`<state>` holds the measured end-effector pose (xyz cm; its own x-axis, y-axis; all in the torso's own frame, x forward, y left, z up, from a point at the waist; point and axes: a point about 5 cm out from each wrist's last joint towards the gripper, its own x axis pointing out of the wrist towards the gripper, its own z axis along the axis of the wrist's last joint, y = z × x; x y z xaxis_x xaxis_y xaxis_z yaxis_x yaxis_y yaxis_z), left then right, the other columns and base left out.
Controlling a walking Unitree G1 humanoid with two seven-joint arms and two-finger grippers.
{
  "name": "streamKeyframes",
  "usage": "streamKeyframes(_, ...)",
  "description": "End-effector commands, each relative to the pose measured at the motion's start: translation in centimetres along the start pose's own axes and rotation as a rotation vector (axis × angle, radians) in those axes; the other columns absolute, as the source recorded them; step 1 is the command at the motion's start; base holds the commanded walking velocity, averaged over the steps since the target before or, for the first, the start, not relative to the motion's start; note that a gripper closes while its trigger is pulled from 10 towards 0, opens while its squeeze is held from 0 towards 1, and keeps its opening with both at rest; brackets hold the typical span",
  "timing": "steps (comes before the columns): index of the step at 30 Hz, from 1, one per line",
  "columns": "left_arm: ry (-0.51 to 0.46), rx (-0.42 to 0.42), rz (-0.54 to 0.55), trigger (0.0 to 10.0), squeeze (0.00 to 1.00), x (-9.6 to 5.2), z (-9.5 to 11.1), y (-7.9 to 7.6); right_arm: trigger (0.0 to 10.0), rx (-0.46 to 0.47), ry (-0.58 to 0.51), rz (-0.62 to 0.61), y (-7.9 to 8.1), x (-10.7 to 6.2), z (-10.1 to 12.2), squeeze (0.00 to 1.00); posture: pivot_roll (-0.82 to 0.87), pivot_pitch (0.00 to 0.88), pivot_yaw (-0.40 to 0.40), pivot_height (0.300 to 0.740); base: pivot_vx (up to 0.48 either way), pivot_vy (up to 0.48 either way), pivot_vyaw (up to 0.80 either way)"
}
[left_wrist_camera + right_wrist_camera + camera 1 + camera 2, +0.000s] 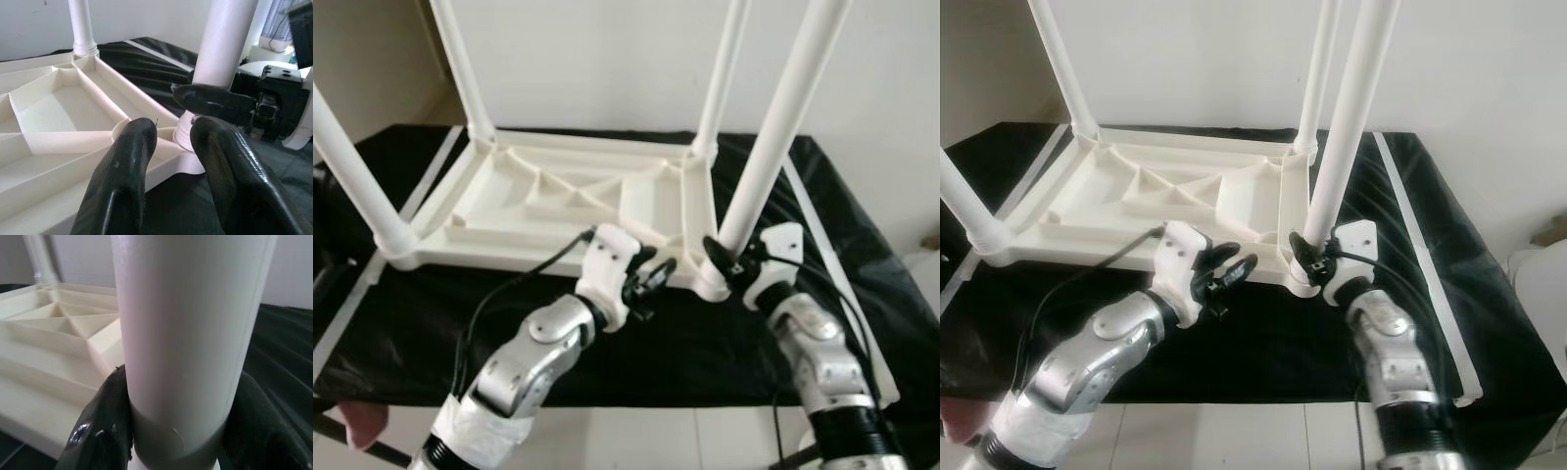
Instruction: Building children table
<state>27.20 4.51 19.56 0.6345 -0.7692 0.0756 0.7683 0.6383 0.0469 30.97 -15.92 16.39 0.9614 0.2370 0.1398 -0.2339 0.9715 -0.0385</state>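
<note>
The children's table top lies upside down on the black-covered bench, its ribbed underside facing up; four white legs stand in its corner sockets, and the near right leg rises at the corner closest to the robot's right arm.

Risk assessment: the near right leg leans slightly in the head views, so its seating appears incomplete; if it is turned or pressed off-axis, the thread or socket could bind or cross, and the leg would sit crooked; a sideways push at the base could also slide the whole table top across the bench cover, since nothing visibly pins it; the left gripper hovers close to the same corner, so a sudden swing of the leg or of the right wrist could bring the two grippers into contact.

Fingers: the right gripper is clamped around the base of the near right leg, just above the socket; its fingers press against both sides of the tube; the left gripper's fingers are spread apart and carry nothing; they point at the table top's near edge beside the same corner, close to it, with contact impossible to confirm.
</note>
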Motion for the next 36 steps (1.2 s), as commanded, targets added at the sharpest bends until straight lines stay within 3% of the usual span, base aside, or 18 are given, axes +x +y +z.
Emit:
streamKeyframes(1,0.0,0.003,-0.123,10.0,0.0,0.0,-0.1,-0.3,10.0,0.03,0.113,-0.159,-0.3,-0.9,-1.9,0.0,-0.09,0.089,-0.022,0.74,0.0,0.0,0.0)
streamKeyframes(3,-0.003,-0.001,-0.119,10.0,0.0,0.0,0.0,-0.2,10.0,0.047,0.13,-0.222,0.0,-1.0,-2.1,0.0,-0.09,0.089,-0.022,0.74,0.0,0.0,0.0)
streamKeyframes(4,-0.008,-0.002,-0.113,10.0,0.0,-0.1,0.0,-0.1,10.0,0.055,0.143,-0.31,0.4,-1.3,-2.4,0.0,-0.08,0.092,-0.025,0.74,0.0,0.0,0.0)
streamKeyframes(5,-0.008,-0.002,-0.113,10.0,0.0,-0.1,0.0,-0.1,10.0,0.055,0.143,-0.31,0.4,-1.3,-2.4,0.0,-0.08,0.092,-0.025,0.74,0.0,0.0,0.0)
streamKeyframes(6,-0.007,-0.001,-0.104,10.0,0.0,0.0,0.0,-0.1,10.0,0.054,0.149,-0.401,0.7,-1.5,-2.8,0.0,-0.08,0.079,-0.025,0.74,0.0,0.0,0.0)
streamKeyframes(7,-0.007,-0.001,-0.104,10.0,0.0,0.0,0.0,-0.1,10.0,0.054,0.149,-0.401,0.7,-1.5,-2.8,0.0,-0.08,0.079,-0.025,0.74,0.0,0.0,0.0)
streamKeyframes(9,-0.011,0.004,-0.094,10.0,0.0,0.0,0.1,0.1,10.0,0.135,0.177,-0.543,2.1,-1.6,-3.6,0.0,-0.07,0.077,-0.024,0.74,0.0,0.0,0.0)
streamKeyframes(11,-0.015,0.008,-0.092,10.0,0.0,0.0,0.2,0.0,10.0,0.139,0.175,-0.547,2.4,-1.6,-3.4,0.0,-0.07,0.087,-0.023,0.74,0.0,0.0,0.0)
streamKeyframes(15,-0.012,-0.001,-0.066,10.0,0.0,-0.2,0.0,0.4,10.0,0.163,0.119,-0.435,3.4,-1.1,-2.2,0.03,-0.07,0.079,-0.012,0.74,0.0,0.0,0.0)
streamKeyframes(16,-0.012,0.0,-0.063,10.0,0.0,-0.2,0.0,0.5,10.0,0.168,0.094,-0.406,3.4,-1.1,-1.9,1.0,-0.07,0.083,-0.011,0.74,0.0,0.0,0.0)
streamKeyframes(25,-0.016,0.0,-0.052,10.0,0.0,-0.2,0.1,0.8,10.0,0.167,0.02,-0.289,2.5,-1.2,-0.8,1.0,-0.08,0.085,-0.004,0.74,0.0,0.0,0.0)
streamKeyframes(30,-0.017,0.011,-0.053,10.0,0.0,0.0,0.2,0.9,10.0,0.143,-0.009,-0.141,1.5,-1.2,-0.2,1.0,-0.09,0.086,-0.003,0.74,0.0,0.0,0.0)
streamKeyframes(31,-0.018,0.012,-0.056,10.0,0.0,0.0,0.2,0.9,10.0,0.108,-0.015,-0.049,0.9,-1.2,-0.1,0.0,-0.09,0.085,-0.002,0.74,0.0,0.0,0.0)
streamKeyframes(32,-0.018,0.012,-0.056,10.0,0.0,0.0,0.2,0.9,10.0,0.108,-0.015,-0.049,0.9,-1.2,-0.1,0.0,-0.09,0.085,-0.002,0.74,0.0,0.0,0.0)
streamKeyframes(34,-0.012,0.025,-0.076,10.0,0.0,0.0,0.1,0.7,10.0,0.037,-0.007,0.118,-0.2,-1.1,-0.1,0.0,-0.09,0.09,0.0,0.74,0.0,0.0,0.0)
streamKeyframes(36,-0.012,0.025,-0.076,10.0,0.0,0.0,0.1,0.7,10.0,0.037,-0.007,0.118,-0.2,-1.1,-0.1,0.0,-0.09,0.09,0.0,0.74,0.0,0.0,0.0)
